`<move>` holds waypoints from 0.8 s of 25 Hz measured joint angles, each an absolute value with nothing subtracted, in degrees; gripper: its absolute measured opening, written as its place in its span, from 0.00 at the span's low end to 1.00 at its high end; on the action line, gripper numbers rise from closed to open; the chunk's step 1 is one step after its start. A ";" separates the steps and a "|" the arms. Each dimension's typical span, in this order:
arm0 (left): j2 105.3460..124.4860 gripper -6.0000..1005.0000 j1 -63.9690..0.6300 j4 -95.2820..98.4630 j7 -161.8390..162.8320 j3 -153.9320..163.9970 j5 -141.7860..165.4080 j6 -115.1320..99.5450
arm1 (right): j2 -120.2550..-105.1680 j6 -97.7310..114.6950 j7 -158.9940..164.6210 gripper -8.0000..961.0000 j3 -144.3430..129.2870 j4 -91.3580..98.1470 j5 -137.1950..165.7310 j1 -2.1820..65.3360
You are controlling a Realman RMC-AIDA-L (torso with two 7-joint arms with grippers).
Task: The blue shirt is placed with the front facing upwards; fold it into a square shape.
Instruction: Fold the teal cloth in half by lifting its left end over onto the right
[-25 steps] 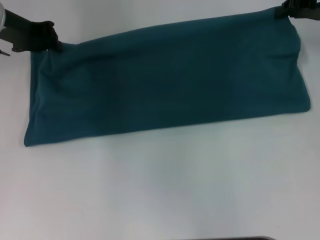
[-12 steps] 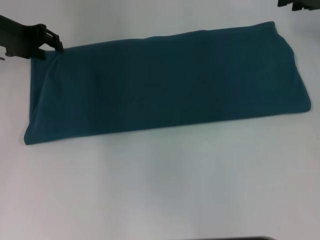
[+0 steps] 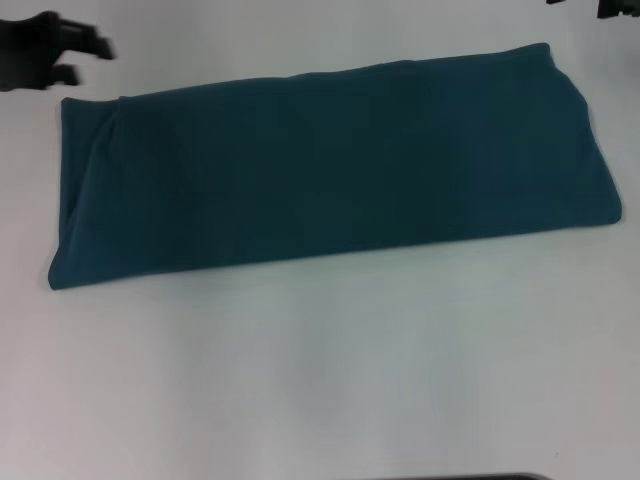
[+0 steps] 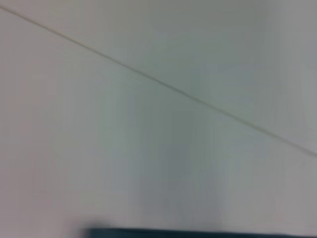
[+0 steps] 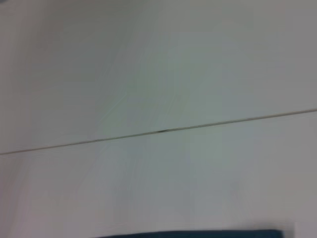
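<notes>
Blue shirt [image 3: 330, 165] lies flat across the white table [image 3: 320, 380], folded lengthwise into one long band, plain cloth up, no lettering or collar showing. That looks like the long fold done; judging by the shape, a crosswise fold is left to make the square. On the far left, the left gripper [image 3: 85, 58] hangs just off the band's corner, fingers spread, gripping nothing. At the far right top edge, the right gripper [image 3: 600, 5] barely peeks in; its fingers, I cannot tell. No containers anywhere.
</notes>
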State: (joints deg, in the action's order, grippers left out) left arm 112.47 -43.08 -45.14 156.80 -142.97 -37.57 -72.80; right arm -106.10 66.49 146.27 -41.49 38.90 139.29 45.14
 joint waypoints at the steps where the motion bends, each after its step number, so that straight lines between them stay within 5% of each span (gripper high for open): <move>1: 112.85 0.60 -42.31 -45.56 155.07 -142.93 -40.56 -74.16 | -106.13 68.08 145.21 0.76 -41.38 39.62 137.72 44.58; 3: 113.86 0.60 -40.63 -46.28 152.15 -142.93 -46.88 -76.85 | -106.62 72.50 139.89 0.91 -40.54 41.34 132.01 42.67; 16: 118.89 0.61 -30.26 -39.62 139.52 -143.34 -68.71 -76.50 | -117.45 88.96 103.63 0.94 -34.63 43.07 101.85 19.70; 20: 120.62 0.61 -30.94 -33.98 139.29 -143.05 -69.19 -68.87 | -119.13 90.15 100.55 0.94 -32.70 41.08 101.50 16.66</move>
